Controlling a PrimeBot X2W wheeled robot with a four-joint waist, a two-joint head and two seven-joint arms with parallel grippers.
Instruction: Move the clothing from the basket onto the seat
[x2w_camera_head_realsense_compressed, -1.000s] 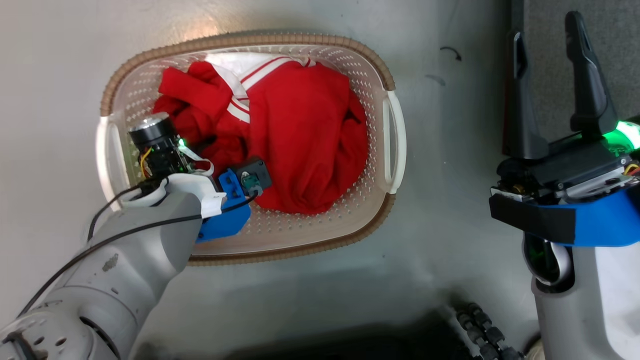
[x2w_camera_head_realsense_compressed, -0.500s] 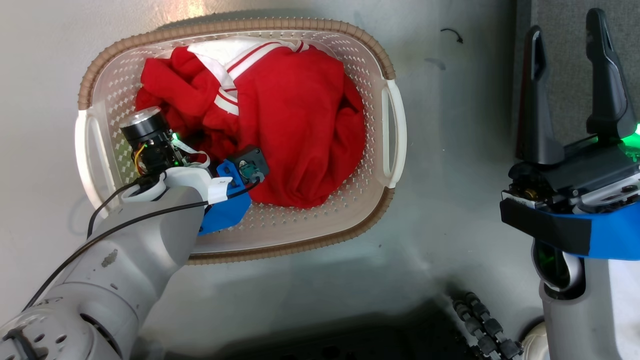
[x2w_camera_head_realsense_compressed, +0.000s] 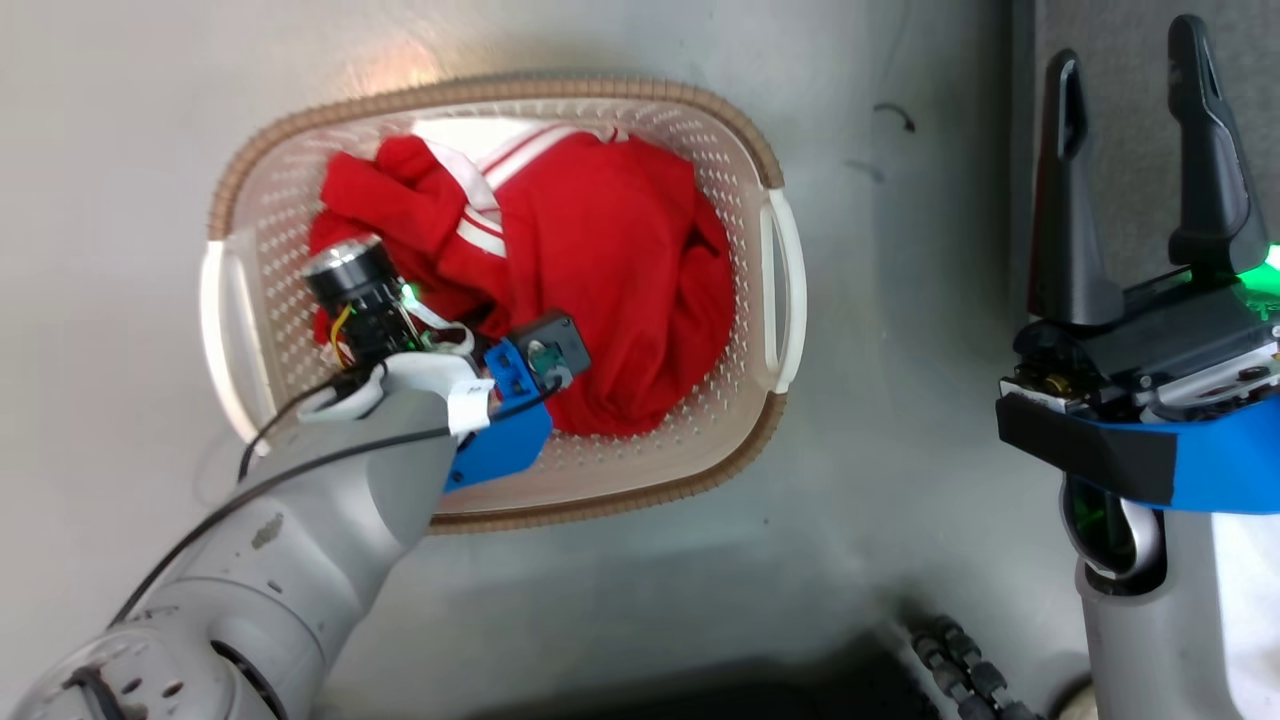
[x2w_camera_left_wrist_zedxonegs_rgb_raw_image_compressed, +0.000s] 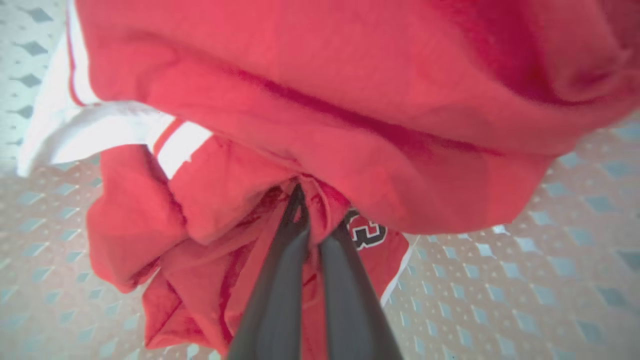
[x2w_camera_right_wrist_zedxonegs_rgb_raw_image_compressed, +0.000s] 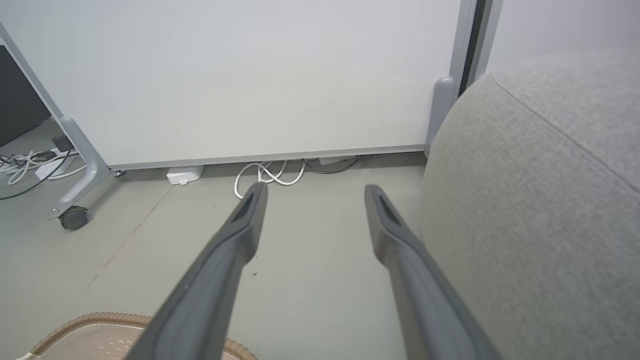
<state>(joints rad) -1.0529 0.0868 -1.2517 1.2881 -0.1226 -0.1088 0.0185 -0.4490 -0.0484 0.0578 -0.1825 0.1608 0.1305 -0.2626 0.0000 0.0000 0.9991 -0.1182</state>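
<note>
The left pincer (x2w_camera_left_wrist_zedxonegs_rgb_raw_image_compressed: 317, 215) is seen down inside the basket (x2w_camera_head_realsense_compressed: 745, 140), and it is clenched on the clothing (x2w_camera_head_realsense_compressed: 610, 270). In the left wrist view the two dark fingers (x2w_camera_left_wrist_zedxonegs_rgb_raw_image_compressed: 280, 280) are pressed together, with a fold of red cloth pinched between their tips. (A black-and-white number (x2w_camera_left_wrist_zedxonegs_rgb_raw_image_compressed: 367, 235) is glimpsed just right of those tips, half tucked under the upper garment.) The perforated wall of the basket is seen behind the cloth on both sides.

From the head view, the left arm is seen reaching in over the near left rim. The red heap is piled in the middle and far part of the basket, and its white stripe trim (x2w_camera_head_realsense_compressed: 480, 215) is turned up at the far left. A strip of bare basket bottom is left along the near right side. The basket itself is set on the grey floor (x2w_camera_head_realsense_compressed: 900, 350).

Over on the right, the right pincer (x2w_camera_head_realsense_compressed: 1125, 50) is held released, fingers spread wide, nothing between them, well apart from the basket. In the right wrist view the seat (x2w_camera_right_wrist_zedxonegs_rgb_raw_image_compressed: 540, 175) is found just right of those fingers, rounded edge and seam line plainly shown. A loop of white cables (x2w_camera_right_wrist_zedxonegs_rgb_raw_image_compressed: 272, 172) is noted on the floor at the far end, by the foot of a pale wall panel.
</note>
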